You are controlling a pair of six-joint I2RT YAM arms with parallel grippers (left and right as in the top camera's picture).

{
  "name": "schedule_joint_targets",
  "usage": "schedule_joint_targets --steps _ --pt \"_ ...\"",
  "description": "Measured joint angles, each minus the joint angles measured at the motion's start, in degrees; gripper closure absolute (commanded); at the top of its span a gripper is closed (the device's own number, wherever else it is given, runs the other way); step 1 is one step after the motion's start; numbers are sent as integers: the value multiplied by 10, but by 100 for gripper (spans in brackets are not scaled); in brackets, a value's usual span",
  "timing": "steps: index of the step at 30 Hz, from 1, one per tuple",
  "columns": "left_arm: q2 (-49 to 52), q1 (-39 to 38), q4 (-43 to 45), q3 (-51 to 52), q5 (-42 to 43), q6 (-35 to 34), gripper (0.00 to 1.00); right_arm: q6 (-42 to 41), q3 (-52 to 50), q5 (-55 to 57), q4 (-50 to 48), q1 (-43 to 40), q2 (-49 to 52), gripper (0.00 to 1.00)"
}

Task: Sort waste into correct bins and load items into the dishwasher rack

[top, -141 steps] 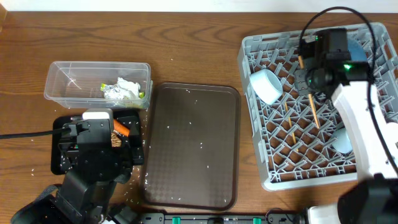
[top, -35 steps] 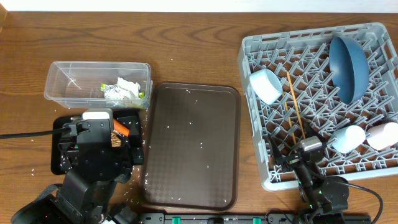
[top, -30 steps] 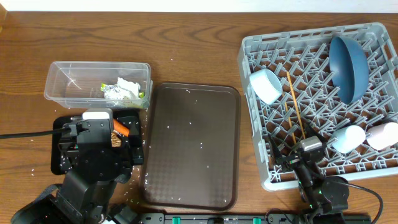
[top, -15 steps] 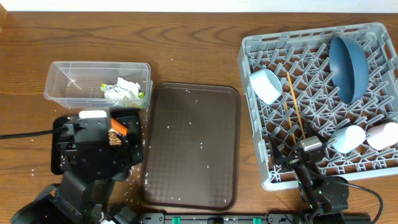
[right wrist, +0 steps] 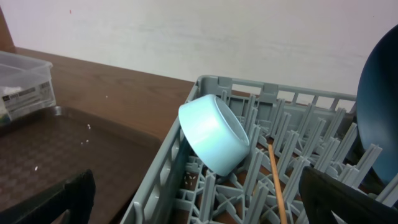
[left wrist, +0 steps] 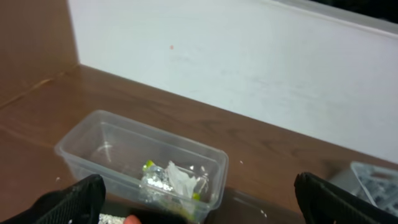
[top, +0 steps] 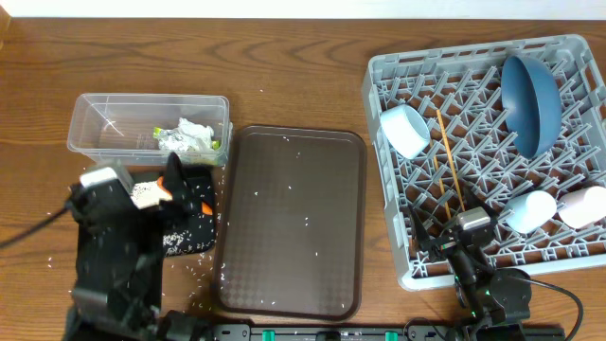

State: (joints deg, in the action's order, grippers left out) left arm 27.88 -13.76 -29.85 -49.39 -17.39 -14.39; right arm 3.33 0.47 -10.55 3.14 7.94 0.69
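The dishwasher rack [top: 398, 242] holds a blue bowl [top: 530, 90], a white bowl [top: 407, 130], two chopsticks [top: 447, 156], a light-blue cup [top: 530, 210] and a pink cup [top: 582, 204]. My right gripper [top: 453, 235] hangs open and empty at the rack's front edge, facing the white bowl [right wrist: 214, 134]. The clear box [top: 104, 128] contains tissue and a wrapper [top: 189, 139]. Rice and a carrot [top: 204, 206] lie in the black tray [top: 194, 232]. My left gripper [top: 128, 188], blurred, is open and empty over that tray's left part, facing the clear box [left wrist: 124, 140].
A brown serving tray [top: 292, 223] with scattered rice grains lies between the bins and the rack. Loose rice [top: 204, 260] dots the table in front of the black tray. A white wall stands behind the table.
My left arm has swung left and away from the front edge, uncovering more of the black tray. The right arm, earlier over the rack's back, has stayed at the front edge for the last second.
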Motion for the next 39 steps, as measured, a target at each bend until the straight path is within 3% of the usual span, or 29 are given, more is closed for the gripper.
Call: schedule_joint_targets --steps 7,16,32,39 --pt "-136 48 61 133 83 71 2 0 0 0 0 0 0 1" --pt "-263 64 156 287 113 92 2 0 0 0 0 0 0 1" --pt "-273 64 338 473 127 99 2 0 0 0 0 0 0 1" --pt "-273 70 344 490 127 99 2 0 0 0 0 0 0 1"
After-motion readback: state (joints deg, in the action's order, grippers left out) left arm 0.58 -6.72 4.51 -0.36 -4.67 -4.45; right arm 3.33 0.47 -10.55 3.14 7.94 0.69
